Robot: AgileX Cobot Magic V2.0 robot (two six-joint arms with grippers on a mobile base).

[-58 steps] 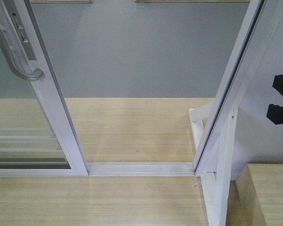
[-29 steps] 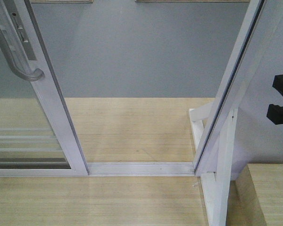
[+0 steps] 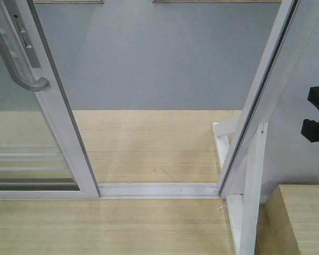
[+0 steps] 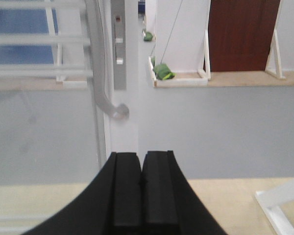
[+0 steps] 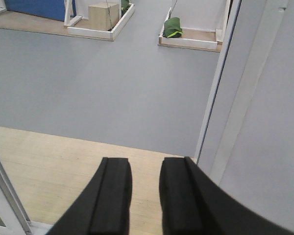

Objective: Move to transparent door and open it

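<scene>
Your white-framed transparent door (image 3: 53, 114) with its curved grey handle (image 4: 102, 73) stands slid left, doorway clear; opening looks done. Left claw (image 4: 141, 188) pressed together, right claw (image 5: 144, 196) slightly spread, both empty.

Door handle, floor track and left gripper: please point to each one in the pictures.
Door handle (image 3: 34, 85): front view, on its curved hook end.
Floor track (image 3: 159, 189): front view, on the white rail across the opening.
Left gripper (image 4: 141, 188): left wrist view, where its two black fingers meet.
</scene>
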